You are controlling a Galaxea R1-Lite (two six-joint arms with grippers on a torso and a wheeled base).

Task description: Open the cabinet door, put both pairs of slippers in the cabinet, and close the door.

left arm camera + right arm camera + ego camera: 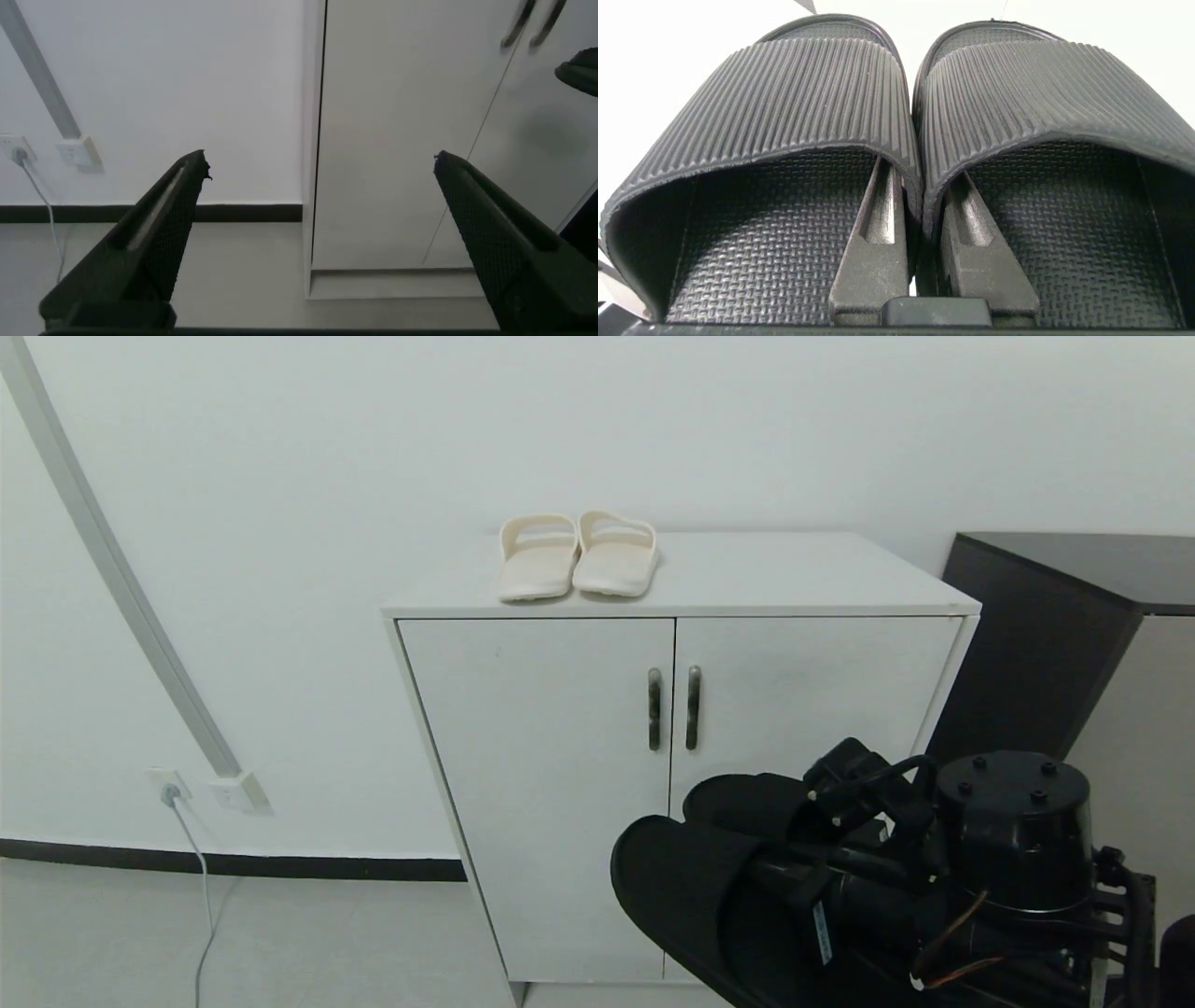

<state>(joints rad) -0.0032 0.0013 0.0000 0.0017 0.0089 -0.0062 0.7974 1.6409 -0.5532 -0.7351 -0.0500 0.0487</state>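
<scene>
A white cabinet (541, 775) stands against the wall with both doors shut, its two dark handles (672, 707) side by side at the middle. A cream pair of slippers (576, 556) lies on its top, toward the left. My right gripper (923, 201) is shut on a black pair of slippers (803, 103), one finger inside each slipper, pinching their inner walls together. In the head view that black pair (695, 877) hangs low, in front of the right door. My left gripper (320, 163) is open and empty, back from the cabinet, facing its lower left part.
A dark piece of furniture (1055, 644) stands right of the cabinet. On the wall at the left are a socket with a cable (170, 791) running to the floor and a slanted grey conduit (112, 569). Bare floor (280, 943) lies left of the cabinet.
</scene>
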